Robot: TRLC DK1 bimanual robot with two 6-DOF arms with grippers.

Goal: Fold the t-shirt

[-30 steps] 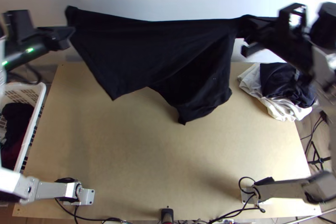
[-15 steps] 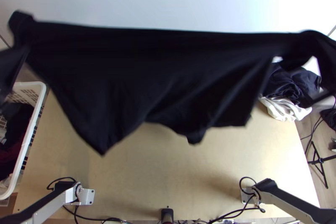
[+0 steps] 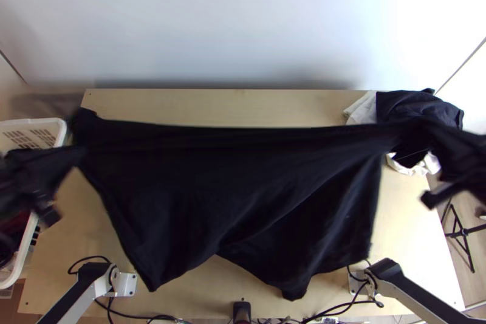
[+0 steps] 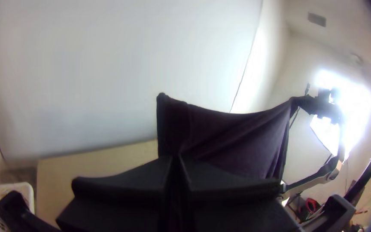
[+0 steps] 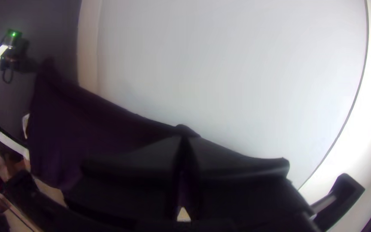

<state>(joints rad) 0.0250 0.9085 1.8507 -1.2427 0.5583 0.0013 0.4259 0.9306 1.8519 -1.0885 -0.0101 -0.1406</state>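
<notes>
1. Black t-shirt (image 3: 231,184) hangs stretched between our two claws above the tabletop (image 3: 225,108), its far edge almost straight, its near edge uneven with two drooping points.
2. Our left claw (image 4: 175,158) is closed on cloth by one end of that far edge; our right claw (image 5: 184,139) pinches the other end.
3. We judge the step in hand to be spreading the shirt, with the actual folding all still to do.
4. To do it well, we lower both claws evenly, let the near edge touch first, then draw gently so the cloth settles flat.
5. We hold the tension light: too much could pull a pinch loose, too little could leave a ridge.
6. We mind the clothes pile (image 3: 419,105), since the shirt's right end overlaps it from above and could catch there.
7. We smooth the slanting crease before any fold.
</notes>
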